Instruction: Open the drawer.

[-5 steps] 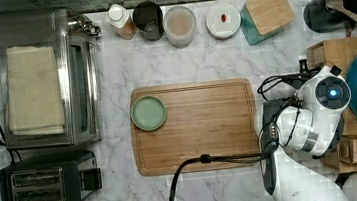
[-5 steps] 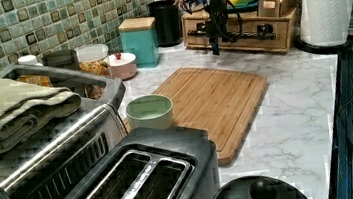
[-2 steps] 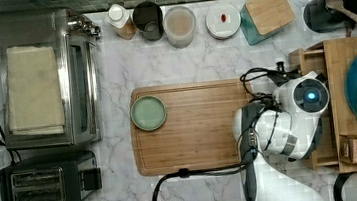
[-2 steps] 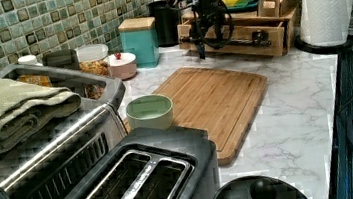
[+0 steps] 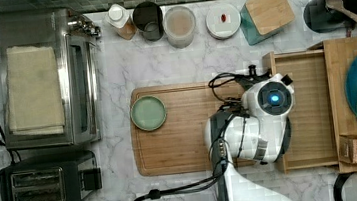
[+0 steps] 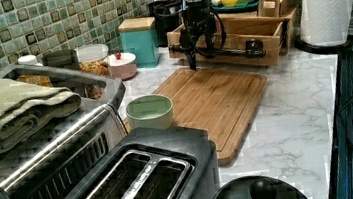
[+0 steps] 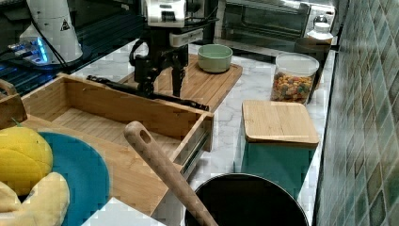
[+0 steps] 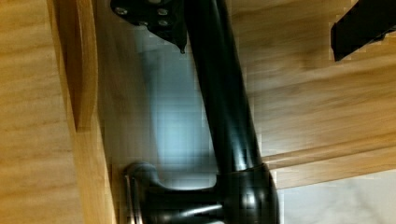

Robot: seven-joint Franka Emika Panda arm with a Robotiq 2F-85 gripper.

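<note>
1. Over the cutting board's [image 5: 179, 130] edge, the hand [image 7: 162, 75] stands with its fingers either side of the black handle [image 7: 150, 96], the one on the drawer's side against it, a gap showing only at the other.
2. Behind it, the drawer [image 5: 313, 111] stands pulled out over the marble bench [image 6: 295, 96], front panel beside the board.

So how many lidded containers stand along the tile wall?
4: a spice bottle nearest the toaster oven, then a clear jar, a white dish, and a teal wood-topped box.

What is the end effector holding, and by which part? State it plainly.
Nothing is gripped: the end effector stands open, fingers straddling the drawer's black bar handle.
</note>
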